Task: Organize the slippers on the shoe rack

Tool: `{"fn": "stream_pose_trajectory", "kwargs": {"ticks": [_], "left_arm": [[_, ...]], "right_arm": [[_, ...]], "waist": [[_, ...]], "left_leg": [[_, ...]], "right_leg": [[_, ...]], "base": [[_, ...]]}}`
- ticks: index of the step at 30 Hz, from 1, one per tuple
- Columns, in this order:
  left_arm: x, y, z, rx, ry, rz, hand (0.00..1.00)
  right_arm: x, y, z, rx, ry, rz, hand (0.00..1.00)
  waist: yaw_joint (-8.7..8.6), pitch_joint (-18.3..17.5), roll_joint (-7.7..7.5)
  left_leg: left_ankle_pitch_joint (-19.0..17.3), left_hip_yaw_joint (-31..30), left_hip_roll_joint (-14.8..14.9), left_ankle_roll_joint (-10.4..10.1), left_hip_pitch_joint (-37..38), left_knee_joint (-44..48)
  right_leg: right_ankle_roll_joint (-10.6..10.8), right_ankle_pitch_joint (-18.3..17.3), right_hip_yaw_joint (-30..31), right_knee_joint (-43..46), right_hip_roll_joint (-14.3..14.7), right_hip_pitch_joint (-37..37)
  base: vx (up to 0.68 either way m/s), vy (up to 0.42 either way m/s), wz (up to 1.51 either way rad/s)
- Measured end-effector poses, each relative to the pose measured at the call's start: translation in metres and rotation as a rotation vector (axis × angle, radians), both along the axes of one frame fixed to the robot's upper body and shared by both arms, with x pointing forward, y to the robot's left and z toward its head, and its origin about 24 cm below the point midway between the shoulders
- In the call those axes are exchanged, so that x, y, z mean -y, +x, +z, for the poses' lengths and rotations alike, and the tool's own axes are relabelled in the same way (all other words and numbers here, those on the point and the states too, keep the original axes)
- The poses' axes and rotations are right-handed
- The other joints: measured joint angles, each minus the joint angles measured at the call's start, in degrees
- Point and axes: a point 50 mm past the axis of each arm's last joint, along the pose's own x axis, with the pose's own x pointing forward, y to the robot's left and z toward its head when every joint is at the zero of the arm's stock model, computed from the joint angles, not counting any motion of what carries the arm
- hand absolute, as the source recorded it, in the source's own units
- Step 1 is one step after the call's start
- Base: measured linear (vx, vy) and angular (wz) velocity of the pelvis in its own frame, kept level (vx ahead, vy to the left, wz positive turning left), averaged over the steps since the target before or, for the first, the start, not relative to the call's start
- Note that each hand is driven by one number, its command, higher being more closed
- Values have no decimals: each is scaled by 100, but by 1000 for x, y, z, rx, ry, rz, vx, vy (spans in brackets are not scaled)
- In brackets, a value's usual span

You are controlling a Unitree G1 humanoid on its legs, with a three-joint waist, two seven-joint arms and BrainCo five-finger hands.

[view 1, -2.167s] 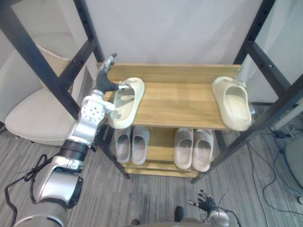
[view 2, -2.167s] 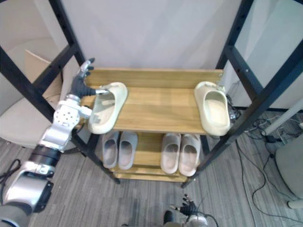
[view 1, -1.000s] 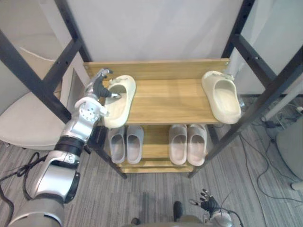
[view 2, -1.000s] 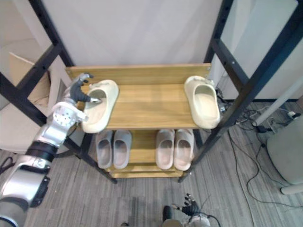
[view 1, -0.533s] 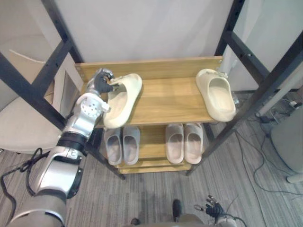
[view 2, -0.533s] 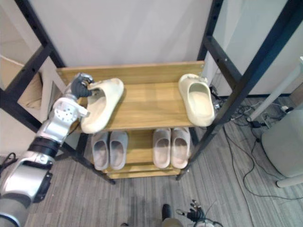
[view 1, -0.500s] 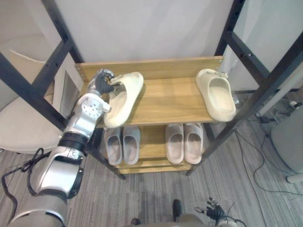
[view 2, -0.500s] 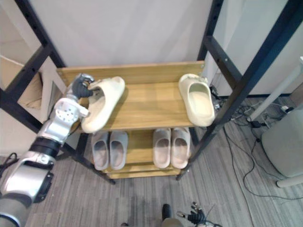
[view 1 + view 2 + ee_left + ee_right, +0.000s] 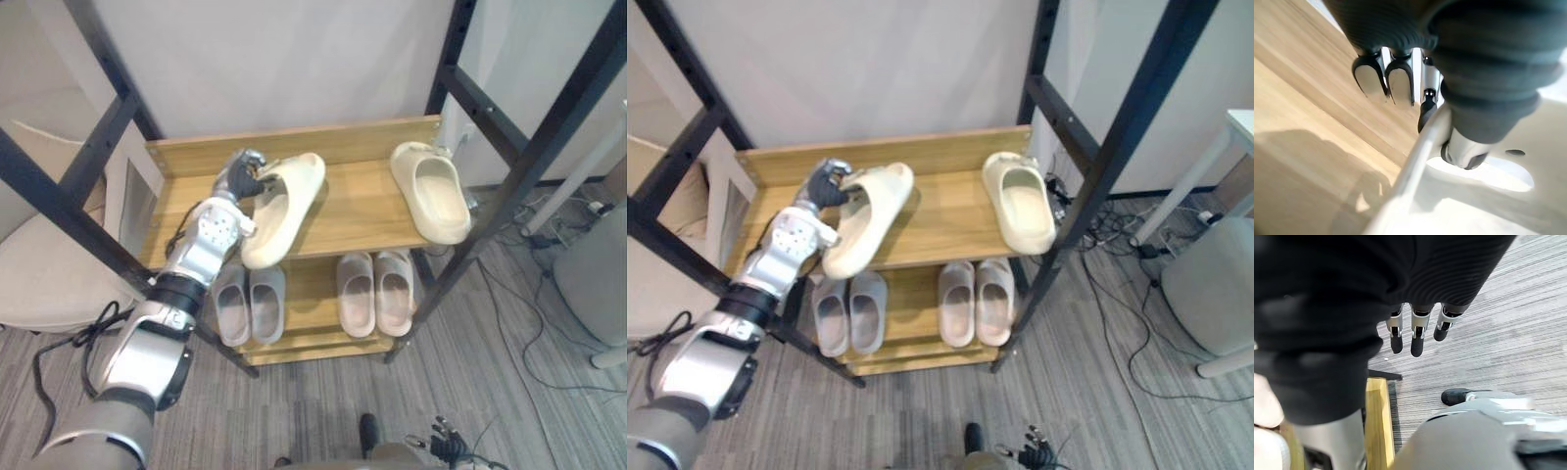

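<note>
One chair (image 9: 44, 279): pale, far left, beside the rack and behind a black frame bar (image 9: 59, 201).
Left hand (image 9: 238, 176): over the left part of the top shelf. Its fingers (image 9: 1375, 81) curl down the outside of a slipper's rim and the thumb presses inside the rim, so the rim is pinched between them.
Held slipper (image 9: 284, 208): cream, tipped up on its side and lying slantwise on the left half of the top shelf. Its near end hangs past the front edge. Whether its underside touches the wood cannot be told.
Shoe rack (image 9: 358, 201): wooden shelves, with bare wood between the two cream slippers.
Left grey pair (image 9: 250, 302): on the lower shelf, side by side, below the held slipper.
Right grey pair (image 9: 377, 292): on the lower shelf, side by side, just right of the first pair.
Second slipper (image 9: 431, 191): cream, flat on the right end of the top shelf, well apart from the held one.
Right hand (image 9: 1419, 330): low, over the grey carpet floor (image 9: 1498, 323), with its fingers hanging loose and nothing in them.
</note>
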Motion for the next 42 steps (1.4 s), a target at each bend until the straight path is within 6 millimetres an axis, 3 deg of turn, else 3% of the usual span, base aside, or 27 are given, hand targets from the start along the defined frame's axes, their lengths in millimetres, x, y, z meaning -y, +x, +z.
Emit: {"fn": "stream_pose_trajectory", "kwargs": {"ticks": [5,9,17,32,33,38,42], "left_arm": [[33,7,39,113,14,-63,100],[48,9,55,147,4,-92,100],[57,13,69,155,-10,-89,100],[74,12,74,166,-75,-92,100],[74,12,74,167,-76,-93,0],[71,13,80,181,-102,-78,0],[67,13,82,183,-118,-66,0]], "right_arm": [[2,-1,4,22,-12,-5,0],[3,1,8,48,-21,-7,0],[2,6,17,109,-26,-5,0],[-1,10,23,160,-20,-9,0],[-1,10,23,162,-20,-9,0],[-6,14,27,200,-3,5,0],[-7,13,27,197,-3,5,0]], "waist": [[-11,24,70],[-33,62,125],[-13,189,108],[-7,279,-28],[-6,289,-42],[-3,394,-174],[1,425,-193]], "left_leg": [[1,96,17,4,-121,10],[-6,223,23,12,-124,14],[-91,481,27,61,-330,232],[-131,496,38,75,-540,360],[-131,494,38,75,-547,367],[-167,495,52,84,-598,455],[-224,503,68,87,-682,564]], "right_leg": [[15,14,144,71,-23,-202],[22,4,243,179,-18,-307],[28,0,389,391,-48,-616],[29,0,365,460,-76,-790],[29,0,360,460,-79,-790],[28,3,358,460,-82,-804],[29,5,366,460,-81,-842]], "base": [[-25,-9,-10],[-7,-3,-15],[-31,-4,-12],[1,0,0],[0,0,0],[0,0,0],[0,0,0]]}}
